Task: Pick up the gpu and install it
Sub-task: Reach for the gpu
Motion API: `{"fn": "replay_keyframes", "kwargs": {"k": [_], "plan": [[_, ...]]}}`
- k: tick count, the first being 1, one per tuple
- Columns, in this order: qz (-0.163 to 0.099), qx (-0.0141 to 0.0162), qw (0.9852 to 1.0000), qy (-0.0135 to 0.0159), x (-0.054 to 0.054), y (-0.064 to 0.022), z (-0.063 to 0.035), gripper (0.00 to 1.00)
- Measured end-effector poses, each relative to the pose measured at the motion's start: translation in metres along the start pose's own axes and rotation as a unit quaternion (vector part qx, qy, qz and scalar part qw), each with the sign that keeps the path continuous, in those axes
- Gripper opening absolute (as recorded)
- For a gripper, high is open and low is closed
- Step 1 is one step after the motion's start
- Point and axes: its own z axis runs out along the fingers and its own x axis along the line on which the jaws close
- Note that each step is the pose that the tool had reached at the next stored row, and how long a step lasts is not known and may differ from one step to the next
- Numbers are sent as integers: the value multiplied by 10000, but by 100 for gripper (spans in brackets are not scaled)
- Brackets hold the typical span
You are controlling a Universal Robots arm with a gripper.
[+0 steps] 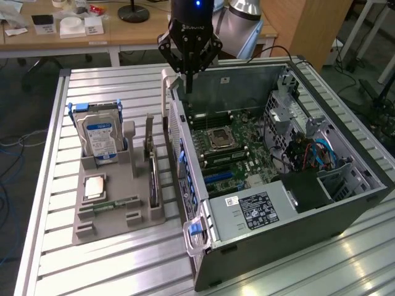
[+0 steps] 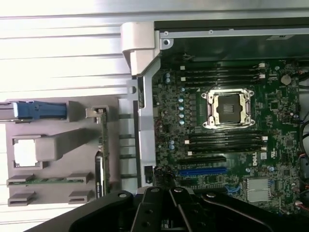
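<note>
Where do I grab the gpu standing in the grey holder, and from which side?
Grip the gpu by its top edge, coming straight down, jaws across its two flat faces. It stands on edge in a slot of the grey holder, so the lower edge is buried and the top sticks up free.
</note>
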Motion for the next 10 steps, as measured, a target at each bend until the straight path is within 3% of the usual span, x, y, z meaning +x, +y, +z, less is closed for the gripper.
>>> {"fn": "replay_keyframes", "kwargs": {"k": [10], "plan": [[0, 1, 10000, 0, 322, -24, -5, 11]]}}
